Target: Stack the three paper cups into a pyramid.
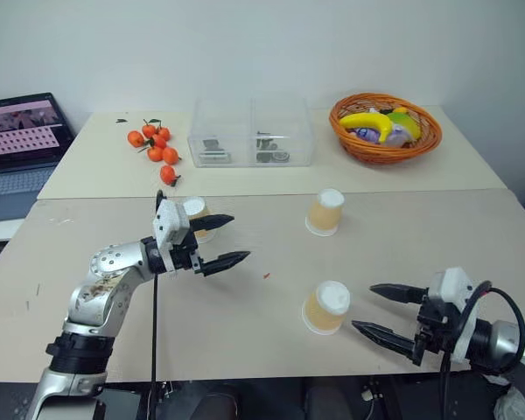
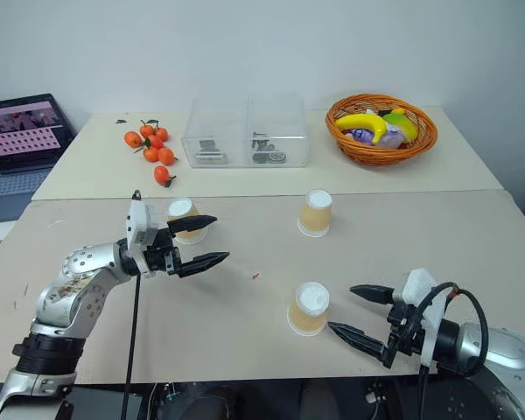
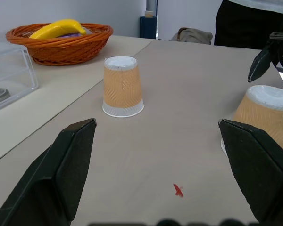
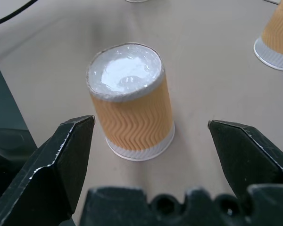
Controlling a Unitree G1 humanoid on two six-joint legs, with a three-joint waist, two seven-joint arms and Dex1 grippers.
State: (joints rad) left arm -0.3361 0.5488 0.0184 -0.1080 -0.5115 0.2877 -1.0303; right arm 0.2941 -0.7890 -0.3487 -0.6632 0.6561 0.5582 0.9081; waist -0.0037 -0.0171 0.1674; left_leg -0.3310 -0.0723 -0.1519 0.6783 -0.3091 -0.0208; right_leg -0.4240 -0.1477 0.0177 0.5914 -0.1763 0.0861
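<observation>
Bright even light — soft shadows, sharp

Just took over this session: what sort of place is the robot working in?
Likely an indoor lab or office test bench: pale tables against a plain wall, a laptop alongside, and staged props such as a fruit basket and clear box.

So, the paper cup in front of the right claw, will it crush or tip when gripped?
The nearest paper cup looks thin-walled and empty, so probably light and easily crushed. It stands upside down on its wider rim, so it seems fairly stable against tipping.

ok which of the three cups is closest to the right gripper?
The near cup, just ahead of the open right gripper. The middle cup and the cup by the left gripper sit farther off.
</observation>
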